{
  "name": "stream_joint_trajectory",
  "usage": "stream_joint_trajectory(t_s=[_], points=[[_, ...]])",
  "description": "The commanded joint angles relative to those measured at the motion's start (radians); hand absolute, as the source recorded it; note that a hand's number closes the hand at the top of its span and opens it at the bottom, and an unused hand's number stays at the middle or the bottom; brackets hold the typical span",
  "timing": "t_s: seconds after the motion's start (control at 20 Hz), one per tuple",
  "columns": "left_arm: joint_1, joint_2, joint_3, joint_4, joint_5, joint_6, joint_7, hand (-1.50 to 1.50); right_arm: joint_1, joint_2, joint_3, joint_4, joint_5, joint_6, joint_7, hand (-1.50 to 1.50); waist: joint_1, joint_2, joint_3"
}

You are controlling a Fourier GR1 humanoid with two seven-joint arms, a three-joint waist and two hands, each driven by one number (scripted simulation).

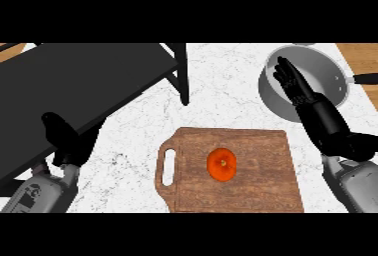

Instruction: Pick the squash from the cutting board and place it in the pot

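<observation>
Desk (221, 85): white marbled top carrying everything, with a big black slab (81, 85) covering its upper-left part.
Cutting board (244, 200): brown wood, handle slot on its left side, sitting low in the middle of the view.
Pot (332, 75): grey metal, upper right, well apart from the board, dark handle poking off to the right. What I can see of the inside looks bare, though the arm hides part of it.
Right robot hand (291, 82): fingers straight and released, holding nothing, stretched over the pot's left half and nowhere near the squash.
Left robot hand (59, 132): also relaxed and holding nothing, parked at the left edge over the black slab, fingers up.
Squash (221, 165): small, orange, roundish, lying alone around the middle of the board. So yeah, not picked yet.
What could go wrong: my guess is it rolls away if the fingers come in off-centre, since it looks round and smooth. Also the forearm sits right over the pot's rim, so a careless swing back toward the board could knock the pot along the desk.
</observation>
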Motion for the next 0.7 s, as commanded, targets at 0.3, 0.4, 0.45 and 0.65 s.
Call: stream_joint_trajectory(t_s=[0.3,0.4,0.45,0.65], points=[[-0.127,-0.070,0.020,0.024,-0.030,0.033,-0.096,0.00,-0.292,-0.178,0.052,-0.034,0.084,0.398,-0.148,1.50,0.156,-0.028,-0.006],[-0.178,-0.074,0.069,0.020,-0.023,0.035,-0.153,0.00,-0.236,-0.134,0.008,0.213,-0.015,0.491,-0.269,-1.50,0.162,0.032,0.010],[-0.130,-0.100,0.055,0.038,-0.032,0.050,-0.201,0.00,-0.231,-0.135,0.026,0.217,-0.005,0.548,-0.352,-1.50,0.161,0.030,0.010],[-0.162,-0.069,0.088,0.057,-0.016,0.029,-0.196,0.00,-0.226,-0.161,0.054,0.245,0.061,0.683,-0.612,-1.50,0.150,0.025,0.013]])
